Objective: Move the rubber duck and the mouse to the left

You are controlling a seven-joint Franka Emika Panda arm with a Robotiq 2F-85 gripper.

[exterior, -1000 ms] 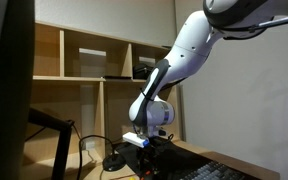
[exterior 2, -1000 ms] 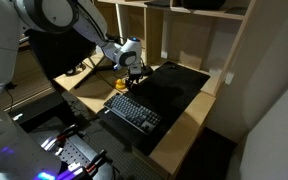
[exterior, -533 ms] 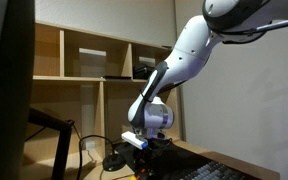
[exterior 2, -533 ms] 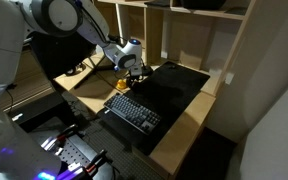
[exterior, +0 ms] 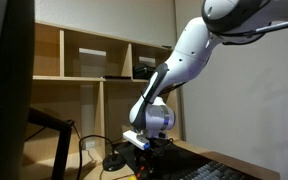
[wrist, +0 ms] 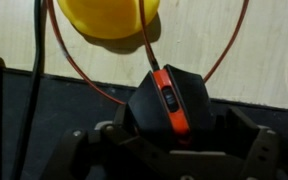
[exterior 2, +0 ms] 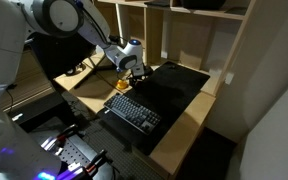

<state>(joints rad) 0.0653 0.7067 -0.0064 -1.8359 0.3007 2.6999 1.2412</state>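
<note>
In the wrist view the mouse [wrist: 169,95] is black with an orange stripe and wheel. It lies on a dark mat, directly between the two jaws of my gripper [wrist: 174,138]. The jaws stand wide on either side of it, and I see no squeeze. Just beyond the mouse, on the pale wood, sits the yellow rubber duck [wrist: 109,18], cut off by the frame's top edge. In an exterior view the gripper [exterior 2: 134,72] is low over the desk by the duck [exterior 2: 120,86]. The other exterior view shows the gripper [exterior: 144,148] close to the desk surface; the mouse is hidden there.
A thin orange cable [wrist: 229,50] loops round the mouse and duck, and a black cable [wrist: 39,40] runs down the left. A black keyboard [exterior 2: 132,110] lies on the large dark mat [exterior 2: 179,85]. Wooden shelves [exterior: 84,70] stand behind.
</note>
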